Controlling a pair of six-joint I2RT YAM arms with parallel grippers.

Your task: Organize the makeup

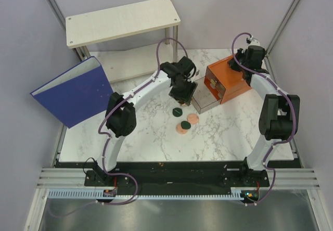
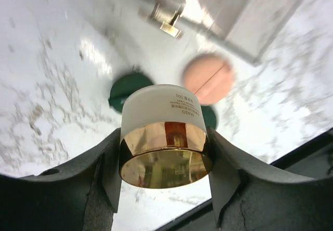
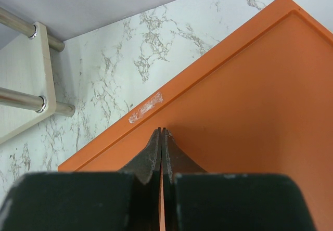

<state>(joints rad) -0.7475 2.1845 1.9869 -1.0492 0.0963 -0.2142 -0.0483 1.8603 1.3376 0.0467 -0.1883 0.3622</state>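
My left gripper point(image 1: 183, 92) point(image 2: 165, 140) is shut on the round gold jar point(image 2: 162, 108), holding it above the table next to the open clear drawer point(image 1: 204, 101). Below it lie two dark green discs point(image 1: 177, 112) point(image 1: 184, 124) and two peach-pink discs point(image 1: 193, 118) point(image 1: 181, 129). The left wrist view shows a green disc point(image 2: 130, 88), a peach disc point(image 2: 208, 77) and the edge of a second green disc point(image 2: 210, 117). My right gripper point(image 1: 250, 55) point(image 3: 162, 132) is shut and empty over the top of the orange box point(image 3: 244, 101). The beige and clear bottles are out of view.
The orange box with drawers point(image 1: 229, 77) stands at the back right, its clear drawer point(image 2: 244, 12) pulled out toward the middle. A big blue binder point(image 1: 73, 93) leans at the left. A white shelf point(image 1: 122, 20) stands at the back.
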